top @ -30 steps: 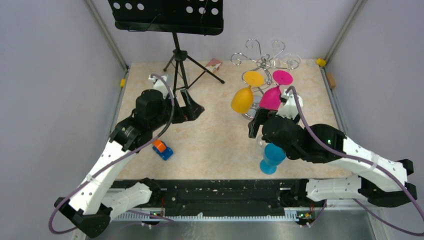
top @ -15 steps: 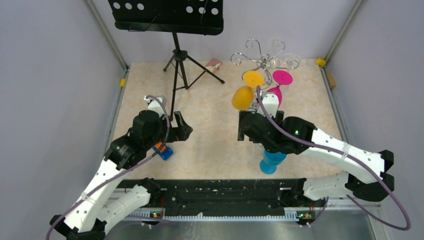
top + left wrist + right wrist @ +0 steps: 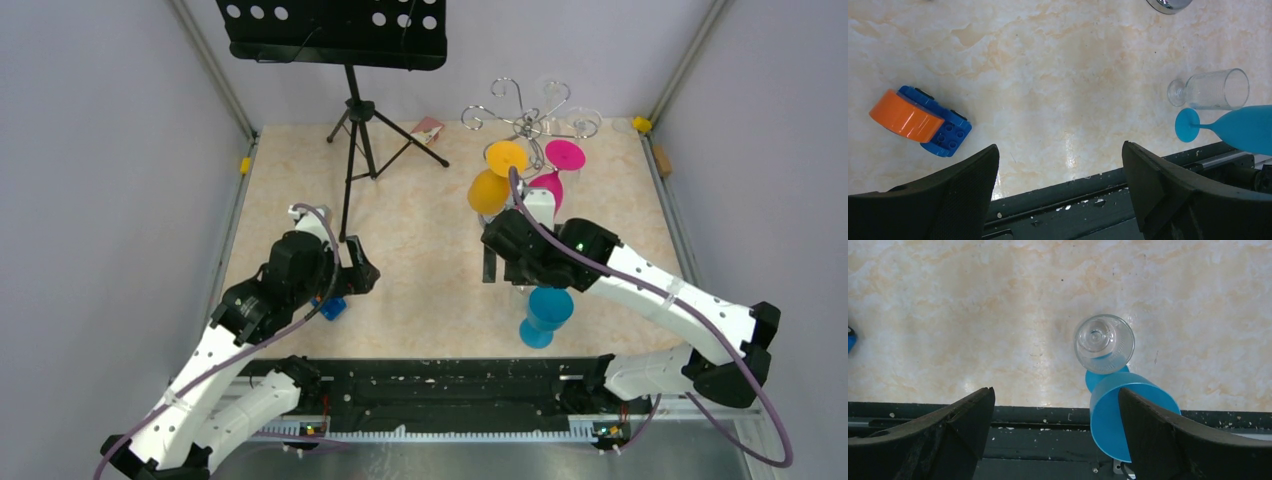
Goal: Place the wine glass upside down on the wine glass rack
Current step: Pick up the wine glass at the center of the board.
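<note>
Wine glass, blue, top view: standing on table near front edge, well apart from wine glass rack bearing orange glass and pink glass, hanging not yet done; left wrist: left gripper jaws apart, empty; right wrist: right gripper jaws apart, glass below ungrasped.

Left hand withdrew from music stand; right hand lowered near rack.
</note>
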`<state>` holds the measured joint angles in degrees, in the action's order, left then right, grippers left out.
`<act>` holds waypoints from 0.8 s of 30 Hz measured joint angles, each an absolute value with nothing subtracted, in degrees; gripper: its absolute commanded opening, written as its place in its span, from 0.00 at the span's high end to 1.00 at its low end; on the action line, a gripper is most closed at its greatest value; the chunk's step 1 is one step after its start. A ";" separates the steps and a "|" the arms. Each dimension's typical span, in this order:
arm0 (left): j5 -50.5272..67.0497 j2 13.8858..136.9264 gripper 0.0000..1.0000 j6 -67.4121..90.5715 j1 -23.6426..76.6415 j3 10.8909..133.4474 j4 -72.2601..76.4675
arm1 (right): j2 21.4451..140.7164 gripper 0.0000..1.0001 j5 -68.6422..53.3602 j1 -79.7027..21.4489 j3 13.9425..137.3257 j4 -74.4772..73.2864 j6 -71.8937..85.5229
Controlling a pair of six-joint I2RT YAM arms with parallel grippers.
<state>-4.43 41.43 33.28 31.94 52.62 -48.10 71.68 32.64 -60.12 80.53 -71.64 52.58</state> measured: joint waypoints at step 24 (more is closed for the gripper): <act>-3.70 41.15 0.06 35.88 31.94 49.28 -46.61 | 76.66 0.36 25.58 -56.82 73.89 -73.78 48.84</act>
